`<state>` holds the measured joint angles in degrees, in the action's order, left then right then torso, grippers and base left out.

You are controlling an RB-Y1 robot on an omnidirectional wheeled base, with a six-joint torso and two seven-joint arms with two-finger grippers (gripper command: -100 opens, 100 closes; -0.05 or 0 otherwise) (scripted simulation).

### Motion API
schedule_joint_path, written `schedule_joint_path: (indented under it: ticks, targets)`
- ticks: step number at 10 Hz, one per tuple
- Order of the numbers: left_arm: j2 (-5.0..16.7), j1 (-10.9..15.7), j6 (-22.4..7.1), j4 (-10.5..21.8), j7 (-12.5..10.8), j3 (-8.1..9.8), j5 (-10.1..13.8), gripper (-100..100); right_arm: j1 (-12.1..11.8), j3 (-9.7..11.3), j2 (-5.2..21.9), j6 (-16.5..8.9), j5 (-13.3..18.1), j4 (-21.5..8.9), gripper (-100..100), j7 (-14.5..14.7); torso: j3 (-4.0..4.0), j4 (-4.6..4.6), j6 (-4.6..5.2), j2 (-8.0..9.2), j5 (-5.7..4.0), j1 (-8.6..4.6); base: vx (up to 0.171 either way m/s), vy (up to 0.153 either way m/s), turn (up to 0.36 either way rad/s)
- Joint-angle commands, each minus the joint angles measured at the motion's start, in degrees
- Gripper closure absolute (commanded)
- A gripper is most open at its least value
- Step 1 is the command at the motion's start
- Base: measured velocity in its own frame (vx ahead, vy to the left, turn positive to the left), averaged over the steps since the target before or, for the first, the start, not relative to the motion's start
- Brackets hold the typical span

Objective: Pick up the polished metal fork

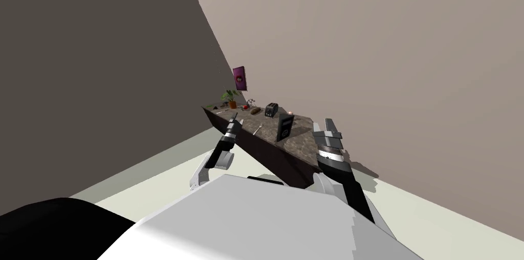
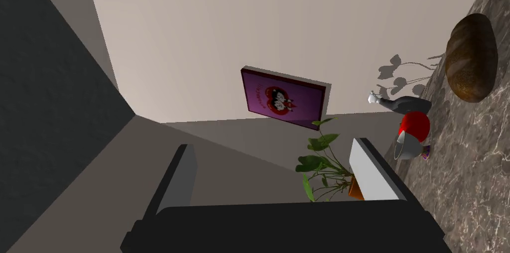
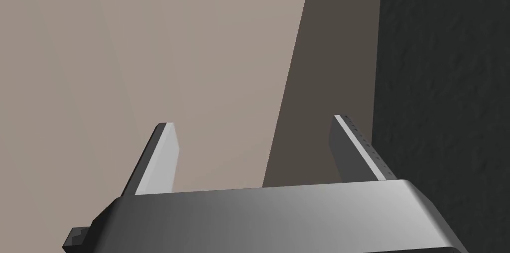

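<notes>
Lying flat on the mottled stone-look counter [image 1: 302, 144] is a thin silvery fork [image 1: 257, 129], approx. betw. the brown loaf [image 1: 255, 111] and the dark upright box [image 1: 284, 128], w/ the black toaster [image 1: 271, 109] further back. Tines are too small to be made out. A second silvery piece [image 1: 221, 111] is seen nr the potted plant [image 1: 230, 96], so the ID is a judgement.

The left gripper [image 1: 234, 117] is held over the counter's near edge, close to the fork but not touching. Its jaws are spread wide w/ nothing betw. them. The right gripper [image 1: 330, 128] is raised at the counter's other end, jaws likewise apart and empty.

Handling, as judged: light, rigid, slick metal, very low profile. Little height is offered for the blades, so they would need to be brought right down to the surface. The handle should be taken across its narrow width, nr mid-length for balance. Slipping or pivoting in the grip is the main risk.
</notes>
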<state>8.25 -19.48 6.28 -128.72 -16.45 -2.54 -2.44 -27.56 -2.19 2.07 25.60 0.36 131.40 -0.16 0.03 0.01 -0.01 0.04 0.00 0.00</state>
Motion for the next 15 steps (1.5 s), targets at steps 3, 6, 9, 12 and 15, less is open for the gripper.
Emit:
schedule_joint_path:
  ticks: [3,6,9,12,15]
  targets:
    - [1.0,3.8,-5.4,2.7,-5.8,-0.35,1.8,-100,0.0,0.0,0.0,0.0,0.0,0.0,0,0.0,-0.01,0.00,0.00,-0.01,0.00,-0.01,-0.015,-0.006,-0.069]
    - [1.3,5.7,-9.5,4.1,-10.2,-0.53,2.7,-100,0.0,0.0,0.0,0.0,0.0,0.0,0,0.0,-0.01,0.00,0.02,-0.01,0.00,-0.01,-0.011,-0.002,-0.067]
    - [1.9,9.7,-14.6,7.0,-15.0,-0.92,4.5,-100,0.0,0.0,0.0,0.0,0.0,0.0,0,0.0,-0.01,-0.01,-0.01,-0.02,0.00,0.01,-0.010,-0.002,-0.084]
    - [2.1,11.7,-19.0,8.6,-19.9,-1.12,5.5,-100,0.0,0.0,0.0,0.0,0.0,0.0,0,0.0,-0.02,-0.01,0.00,-0.04,0.00,0.01,-0.006,0.000,-0.055]
    - [2.3,13.7,-22.9,10.3,-23.8,-1.31,6.4,-100,0.0,0.0,0.0,0.0,0.0,0.0,0,0.0,-0.03,-0.01,0.01,-0.05,0.00,0.00,-0.001,0.001,-0.055]
